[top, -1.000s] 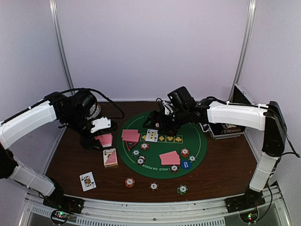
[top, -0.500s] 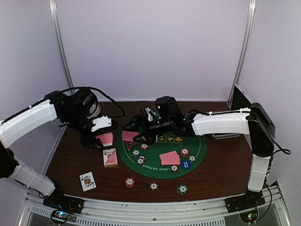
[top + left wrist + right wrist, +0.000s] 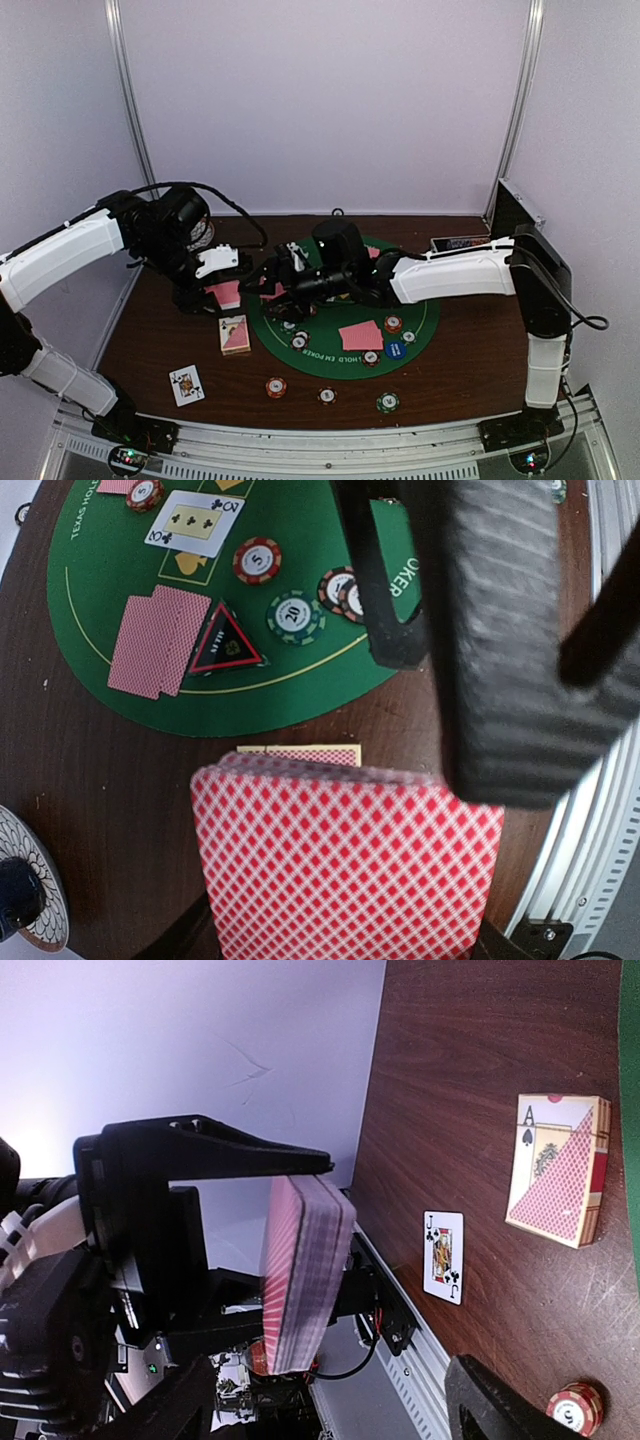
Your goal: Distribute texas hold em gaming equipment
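A: Well, first item?
B: Deck (image 3: 345,860) of red-backed cards, clamped in the closed left hand (image 3: 208,288), above the desk (image 3: 470,360) by the mat's left edge.
A: Right hand (image 3: 265,283)?
B: Spread wide, empty, just beside that deck.
A: Lettering?
B: Green mat (image 3: 100,580): "TEXAS HOLD EM POKER". Red chip (image 3: 257,559) "5", green chip (image 3: 295,617) "20", beside the red triangle (image 3: 226,643), whose text is unreadable. Card box (image 3: 558,1168) with an ace of spades, and a face-up jack of clubs (image 3: 443,1256), toward the desk's near-left corner.
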Tool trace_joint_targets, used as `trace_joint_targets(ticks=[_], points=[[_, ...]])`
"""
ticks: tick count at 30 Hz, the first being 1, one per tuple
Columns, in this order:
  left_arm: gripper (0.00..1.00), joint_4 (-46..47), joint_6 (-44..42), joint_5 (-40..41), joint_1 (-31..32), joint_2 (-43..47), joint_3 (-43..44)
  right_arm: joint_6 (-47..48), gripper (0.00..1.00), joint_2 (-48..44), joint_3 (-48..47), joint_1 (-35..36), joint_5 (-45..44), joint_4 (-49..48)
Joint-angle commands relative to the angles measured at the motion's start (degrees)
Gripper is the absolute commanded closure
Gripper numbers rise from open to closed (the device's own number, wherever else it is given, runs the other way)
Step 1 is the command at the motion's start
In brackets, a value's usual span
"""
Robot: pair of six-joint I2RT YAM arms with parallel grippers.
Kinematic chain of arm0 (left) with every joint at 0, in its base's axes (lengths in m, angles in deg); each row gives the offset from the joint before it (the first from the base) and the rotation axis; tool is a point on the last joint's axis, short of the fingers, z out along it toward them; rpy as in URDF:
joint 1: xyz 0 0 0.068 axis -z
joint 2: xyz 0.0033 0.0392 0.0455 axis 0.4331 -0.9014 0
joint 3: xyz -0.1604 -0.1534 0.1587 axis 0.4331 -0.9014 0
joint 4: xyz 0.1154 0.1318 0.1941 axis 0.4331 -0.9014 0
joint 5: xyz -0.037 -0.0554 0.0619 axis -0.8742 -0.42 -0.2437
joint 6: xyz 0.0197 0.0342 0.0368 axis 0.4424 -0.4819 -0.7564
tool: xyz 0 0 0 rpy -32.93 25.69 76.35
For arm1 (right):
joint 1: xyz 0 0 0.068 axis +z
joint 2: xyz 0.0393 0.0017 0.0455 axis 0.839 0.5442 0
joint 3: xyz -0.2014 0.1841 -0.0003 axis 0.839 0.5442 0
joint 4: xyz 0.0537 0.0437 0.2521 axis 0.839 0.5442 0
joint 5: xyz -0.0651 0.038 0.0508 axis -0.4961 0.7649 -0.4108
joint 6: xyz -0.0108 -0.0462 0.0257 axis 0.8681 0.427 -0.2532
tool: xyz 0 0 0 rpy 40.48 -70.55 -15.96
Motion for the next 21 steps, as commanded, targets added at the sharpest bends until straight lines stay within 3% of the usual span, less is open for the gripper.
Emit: trace_joint_targets(ticks=[1,21], points=[[0.79,0.2,0.4,-1.2,0.1,-0.2,2.2,-1.0,0.18,1.5,-2.8,0.7,1.3,-3.1],[0.79,0.2,0.5,-1.7,0.1,-0.2,2.5,-4.0,0.20,8.4,-10.8,2.2,3.0,-5.1]])
